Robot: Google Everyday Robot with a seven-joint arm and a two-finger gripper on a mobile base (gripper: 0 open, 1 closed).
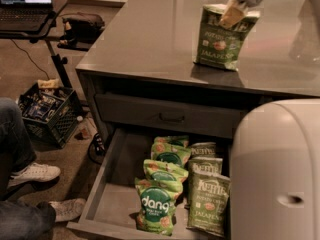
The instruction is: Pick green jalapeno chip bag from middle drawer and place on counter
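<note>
The green jalapeno chip bag (222, 41) stands upright on the grey counter (145, 34), near its front edge. My gripper (234, 13) reaches down from the top of the camera view and is shut on the bag's top edge. The middle drawer (106, 181) is pulled open below. It holds three more olive Kettle bags (209, 204) on its right side and several brighter green dang bags (156, 204) to their left.
A white part of my arm (275, 174) fills the lower right and hides the drawer's right side. The top drawer (172, 118) is closed. On the floor at left are a black crate (47, 114) and a person's shoes (32, 173). A laptop (25, 1) sits at far left.
</note>
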